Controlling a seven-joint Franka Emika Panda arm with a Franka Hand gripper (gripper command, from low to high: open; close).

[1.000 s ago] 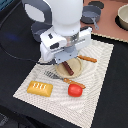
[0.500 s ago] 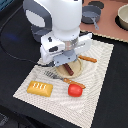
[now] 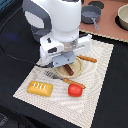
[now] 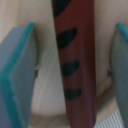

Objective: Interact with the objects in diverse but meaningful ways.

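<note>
Your arm [image 3: 55,25] hangs low over the round tan plate [image 3: 77,66] on the ribbed cloth mat [image 3: 95,75] covering the desk. The pincer [image 4: 75,62] is released, its grey teal-edged pads well apart with the sausage stick [image 4: 75,60] between them, lying on the plate. Centre over that smooth, glossy brown rod, then close gently so it cannot roll. The bread loaf [image 3: 40,88] and tomato [image 3: 75,90] sit nearby on the mat.

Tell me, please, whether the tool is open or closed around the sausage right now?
Open. In the wrist view, both fingers stand apart from the sausage, with tan plate visible between.
</note>
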